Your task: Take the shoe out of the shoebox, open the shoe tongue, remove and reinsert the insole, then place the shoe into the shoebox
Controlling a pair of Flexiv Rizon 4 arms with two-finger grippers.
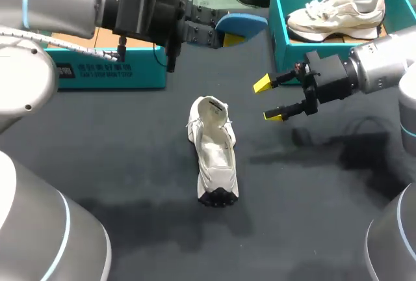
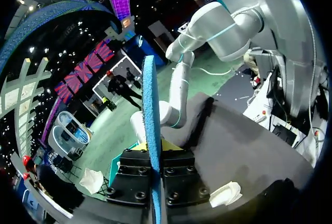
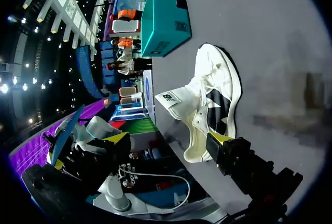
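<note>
Our left jaws are clamped on the blue insole (image 1: pixel 246 21), raised over the far side of the worktop (image 1: pixel 117 164). The shoe (image 1: pixel 214 154) lies nearer us than the insole and slightly left of it. Its long axis runs far to near, with the tongue raised at the far end. Our right jaws stand wide apart and empty, just right of that far end, and are the closer pair.

dark line of print on side of teal box (image 1: pixel 97 71), too small to read, dark label patches on same box's end in right wrist view, unreadable, small logo tag (image 3: pixel 168 98) on tongue of shoe (image 3: pixel 220 86), not legible
</note>
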